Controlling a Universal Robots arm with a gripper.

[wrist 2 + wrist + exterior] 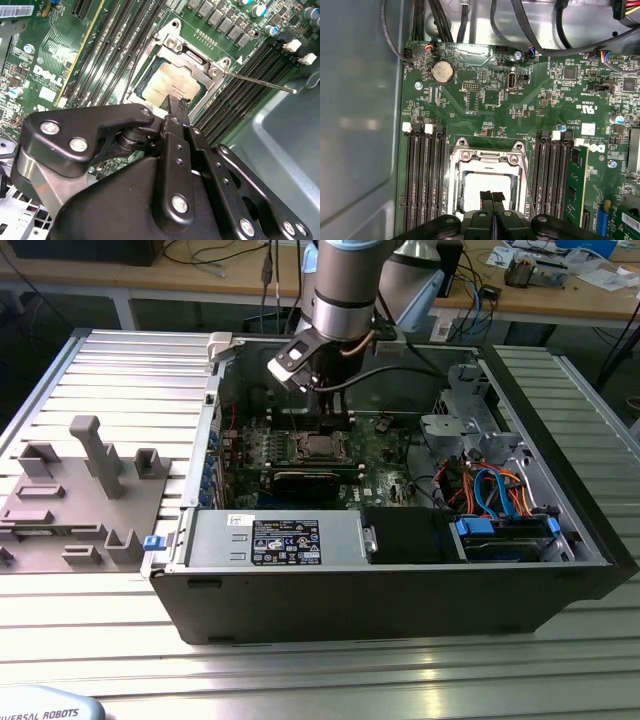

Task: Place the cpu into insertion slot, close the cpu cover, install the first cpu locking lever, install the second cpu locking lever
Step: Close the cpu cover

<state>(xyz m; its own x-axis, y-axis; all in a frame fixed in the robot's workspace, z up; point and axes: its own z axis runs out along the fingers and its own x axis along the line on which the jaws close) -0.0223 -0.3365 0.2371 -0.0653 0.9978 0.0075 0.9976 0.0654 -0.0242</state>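
1. An open computer case [400, 590] lies on the ribbed metal table [300, 670]. The arm [345, 290] reaches down into it over the green board [485, 100].
2. The cpu [167, 85] sits in the socket [175, 44] in the middle of the board, between two banks of black memory slots [425, 175].
3. The cpu cover [487, 156] is down around it, and the silver-grey top shows through the square window. The cover seems to lie flat, though the hand hides its near edge.
4. The hand [492, 196] hangs right over the cpu, its two fingers pressed together with nothing between them. I cannot tell whether the tips touch the cpu.
5. A thin wire lever [260, 81] sticks out from a corner of the socket, slanting across the neighbouring slots.
6. A grey holder [80, 490] lies on the table, beside the case on the exterior view's left.
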